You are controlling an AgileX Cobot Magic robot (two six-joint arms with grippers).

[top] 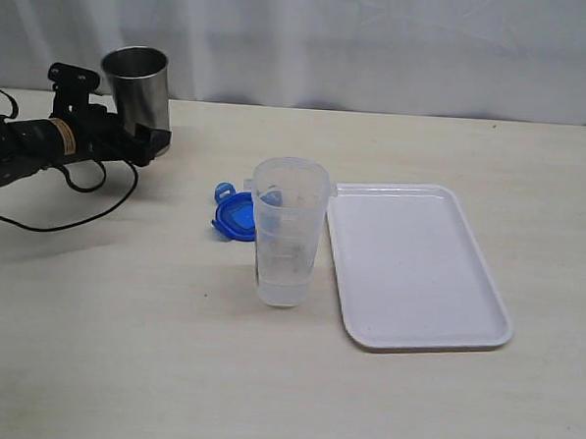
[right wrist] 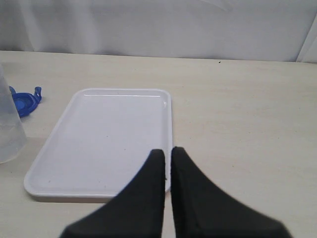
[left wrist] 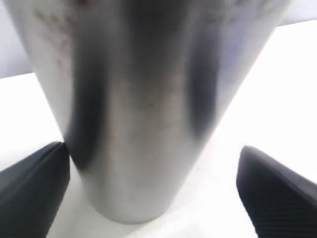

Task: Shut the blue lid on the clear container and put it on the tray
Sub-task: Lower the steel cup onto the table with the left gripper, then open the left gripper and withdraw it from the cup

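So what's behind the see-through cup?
The blue lid lies on the table behind the clear container, peeking out on one side. Its other edge is covered.

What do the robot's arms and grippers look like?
The left arm is black, with a brass-coloured band near the wrist and thin black cables trailing from it. The left fingers are black wedges with a fine woven texture. The right fingers are smooth, black and tapering.

steel cup upright on beige table; white curtain behind
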